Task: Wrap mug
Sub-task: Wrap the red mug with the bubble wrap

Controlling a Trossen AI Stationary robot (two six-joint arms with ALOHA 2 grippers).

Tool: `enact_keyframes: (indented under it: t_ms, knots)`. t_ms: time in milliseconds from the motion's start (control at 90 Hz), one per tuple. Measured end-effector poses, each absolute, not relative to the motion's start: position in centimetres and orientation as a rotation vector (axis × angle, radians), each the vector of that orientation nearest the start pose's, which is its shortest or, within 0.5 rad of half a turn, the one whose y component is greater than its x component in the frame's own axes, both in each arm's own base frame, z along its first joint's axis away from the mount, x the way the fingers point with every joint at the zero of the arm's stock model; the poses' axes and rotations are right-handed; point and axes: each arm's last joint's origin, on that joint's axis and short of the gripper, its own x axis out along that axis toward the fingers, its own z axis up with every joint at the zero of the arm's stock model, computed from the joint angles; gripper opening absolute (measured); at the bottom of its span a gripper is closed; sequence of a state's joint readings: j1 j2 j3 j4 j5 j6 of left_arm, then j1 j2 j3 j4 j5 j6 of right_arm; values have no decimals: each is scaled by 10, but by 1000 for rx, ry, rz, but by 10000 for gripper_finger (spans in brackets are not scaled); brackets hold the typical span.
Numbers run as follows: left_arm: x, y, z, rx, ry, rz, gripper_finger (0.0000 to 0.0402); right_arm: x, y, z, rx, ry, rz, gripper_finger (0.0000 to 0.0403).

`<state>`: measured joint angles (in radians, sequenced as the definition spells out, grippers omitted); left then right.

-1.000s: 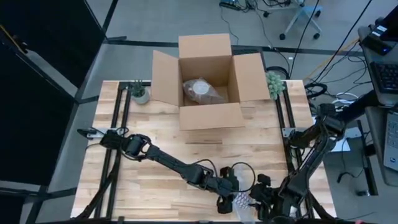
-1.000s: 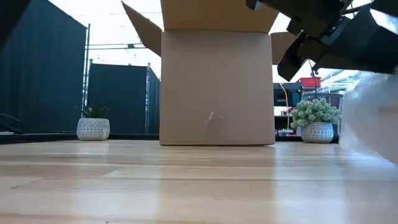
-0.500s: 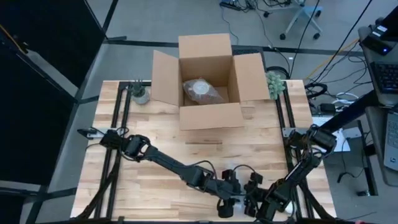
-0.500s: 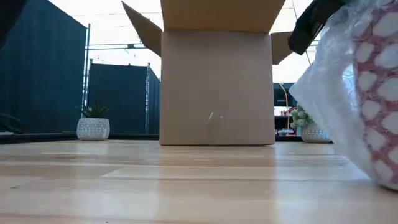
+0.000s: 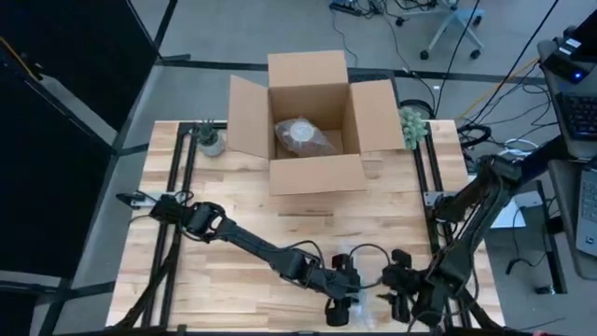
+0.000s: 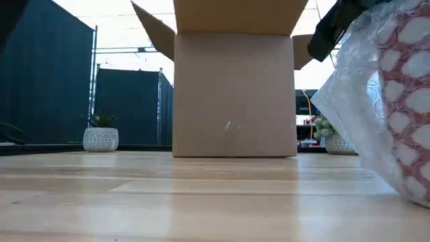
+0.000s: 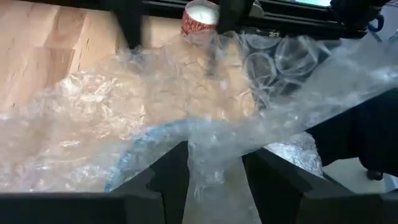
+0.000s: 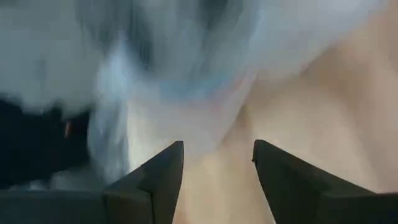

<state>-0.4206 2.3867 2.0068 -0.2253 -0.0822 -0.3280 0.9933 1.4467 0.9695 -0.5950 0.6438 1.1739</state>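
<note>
The mug (image 6: 406,101), red with a white pattern, sits inside a clear bubble wrap sheet (image 6: 356,114) at the table's near edge. Its rim (image 7: 199,14) shows past the crumpled wrap (image 7: 155,106) in the left wrist view. The bundle's lower end (image 6: 411,191) rests on the table. My left gripper (image 5: 341,301) is shut on the wrap at the bundle's left side. Just right of the wrap (image 5: 375,301) my right gripper (image 5: 403,289) stands open, and bare table shows between its fingers (image 8: 217,155). My left gripper pinches a bunched strip of the bubble wrap (image 7: 214,177) between its two fingers, several layers gathered together. The fingers come nearly level from the table's left. The sheet spreads out ahead of them over the table toward the mug.
An open cardboard box (image 5: 312,121) with a wrapped item (image 5: 303,137) in it stands at the far middle. Small potted plants stand at the far left (image 5: 211,138) and far right (image 5: 412,123). Bare wood lies between the box and the grippers.
The wrapped mug has moved toward the table's left into the low view and then stayed. My right gripper first went in toward the wrap, then drew back toward the table's right edge as its arm swung up.
</note>
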Motion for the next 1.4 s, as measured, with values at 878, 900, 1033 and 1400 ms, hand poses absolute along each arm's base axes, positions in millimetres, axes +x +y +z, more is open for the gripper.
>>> enact_keyframes:
  t_ms: [878, 900, 1033, 1400]
  knots:
    - [483, -226, 234, -91, 796, -193, 141, 205, 234, 181, 232, 744, -203, 183]
    - [482, -227, 237, -81, 795, -198, 141, 205, 234, 181, 232, 744, -203, 183]
    - [481, -233, 247, -17, 722, -162, 141, 205, 234, 180, 231, 748, -200, 183]
    - [479, -231, 209, 16, 724, -41, 141, 206, 234, 180, 232, 748, -198, 183]
